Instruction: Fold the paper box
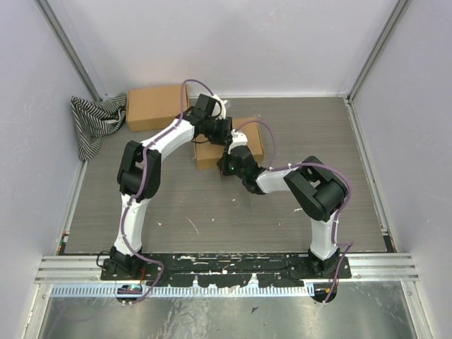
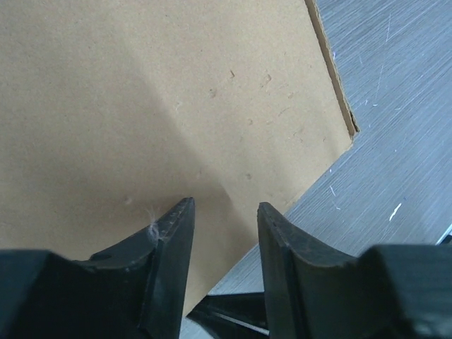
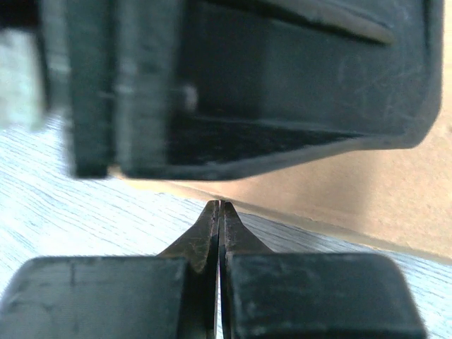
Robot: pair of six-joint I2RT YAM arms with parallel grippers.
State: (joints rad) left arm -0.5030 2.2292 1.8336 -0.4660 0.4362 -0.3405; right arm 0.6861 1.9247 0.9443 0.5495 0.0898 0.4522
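Showing matte brown cardboard, paper box (image 2: 141, 92) looks rectangular.

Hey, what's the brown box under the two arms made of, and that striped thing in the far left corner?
The paper box looks like plain brown cardboard, matte and unprinted. Its cut edge in the left wrist view shows a thin layered section, so it is probably corrugated. The striped cloth seems to be soft black-and-white fabric, since it lies crumpled in loose folds.
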